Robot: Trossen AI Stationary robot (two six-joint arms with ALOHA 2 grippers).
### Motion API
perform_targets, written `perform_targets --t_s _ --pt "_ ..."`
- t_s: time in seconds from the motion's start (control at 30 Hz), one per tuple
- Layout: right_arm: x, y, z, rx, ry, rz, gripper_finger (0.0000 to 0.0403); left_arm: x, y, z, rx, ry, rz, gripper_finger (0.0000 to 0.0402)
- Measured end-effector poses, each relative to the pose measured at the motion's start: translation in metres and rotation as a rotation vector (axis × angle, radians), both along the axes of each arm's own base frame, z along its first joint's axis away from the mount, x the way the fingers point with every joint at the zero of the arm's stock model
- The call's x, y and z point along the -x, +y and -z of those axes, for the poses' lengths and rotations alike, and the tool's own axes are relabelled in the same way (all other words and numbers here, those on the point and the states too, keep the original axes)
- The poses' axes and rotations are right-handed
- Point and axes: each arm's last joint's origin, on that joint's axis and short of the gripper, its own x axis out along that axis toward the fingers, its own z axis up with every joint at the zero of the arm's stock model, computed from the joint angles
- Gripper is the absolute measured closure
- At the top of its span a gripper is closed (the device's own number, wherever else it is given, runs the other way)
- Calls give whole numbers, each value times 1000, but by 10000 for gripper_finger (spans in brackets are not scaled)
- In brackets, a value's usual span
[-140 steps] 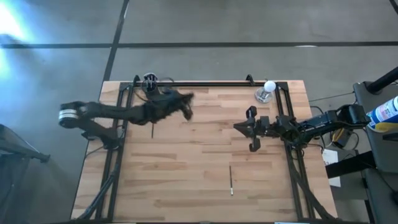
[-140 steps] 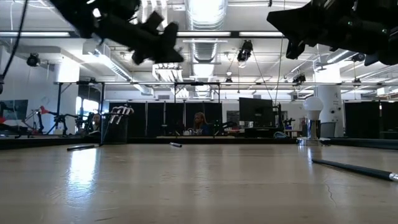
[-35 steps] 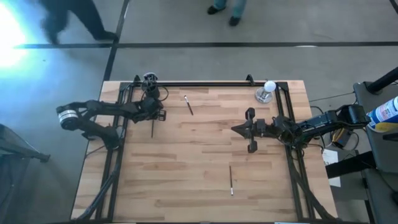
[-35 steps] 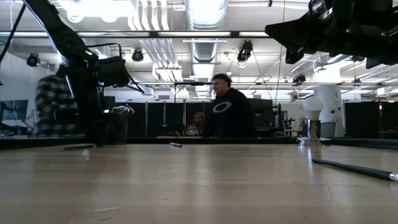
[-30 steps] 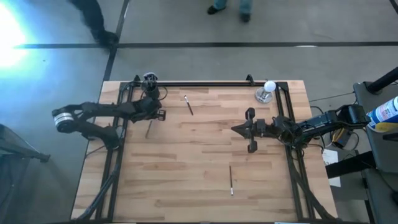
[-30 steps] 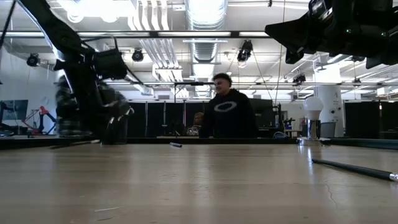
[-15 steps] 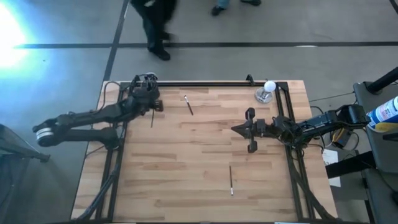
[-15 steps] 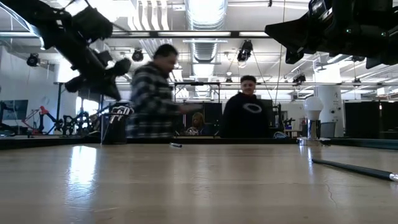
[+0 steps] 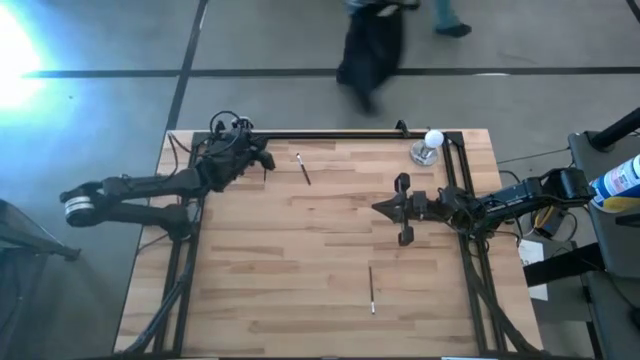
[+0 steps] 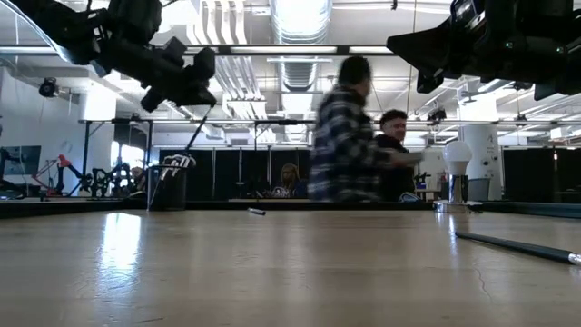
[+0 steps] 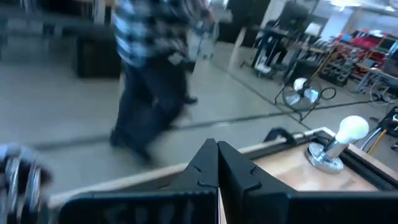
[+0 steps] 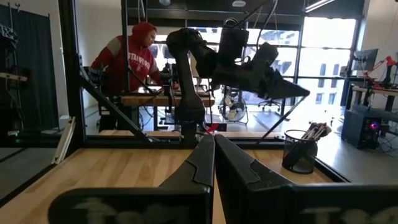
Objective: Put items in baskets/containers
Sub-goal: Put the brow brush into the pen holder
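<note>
While left hand point(image 10: 186, 91) grips stick point(image 10: 179, 156), cup point(image 12: 299, 151) holds brushes point(image 12: 314, 131)

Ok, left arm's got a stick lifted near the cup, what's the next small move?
Probably shift the left gripper so the stick has its lower end over the black cup, then lower it. The stick hangs slanted from the shut fingers, its lower end near the cup's rim, and the cup already holds several others.
</note>
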Motion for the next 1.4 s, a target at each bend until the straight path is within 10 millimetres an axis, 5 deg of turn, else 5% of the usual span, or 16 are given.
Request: perform_targets --t_s 0.27,0.47,0.9,1.4 --pt "0 0 0 -3 0 0 394 -8 16 -4 -268 124 -155 401" --pt "0 0 0 -3 0 0 394 7 40 0 -379 172 -315 401" --pt "0 0 1 19 7 4 394 28 92 32 -355 281 -450 401" --pt "0 0 1 19 10 4 394 26 89 61 -186 198 -414 393"
